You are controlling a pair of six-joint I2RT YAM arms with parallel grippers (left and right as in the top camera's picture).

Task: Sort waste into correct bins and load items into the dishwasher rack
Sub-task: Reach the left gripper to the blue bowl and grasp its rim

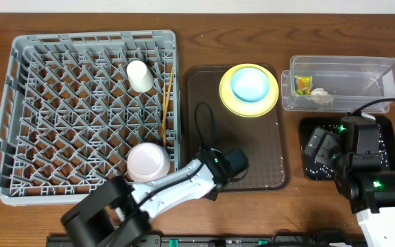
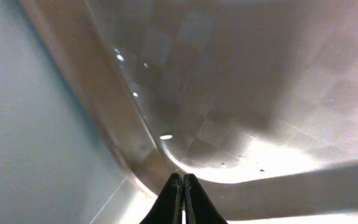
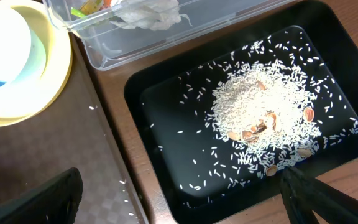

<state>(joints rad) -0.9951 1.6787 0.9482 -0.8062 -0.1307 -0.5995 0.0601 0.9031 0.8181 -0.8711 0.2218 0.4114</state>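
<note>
Where right arm (image 1: 367, 168) overhangs, black tray (image 1: 310, 173) largely hidden overhead

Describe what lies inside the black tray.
A heap of white rice with scattered grains and a few brown shell-like bits lies in the black tray. A finger of the right pincer hides one corner.

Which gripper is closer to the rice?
Right. The right gripper hovers over the rice in the black tray; the left gripper is off to the side, over the brown tray.
</note>
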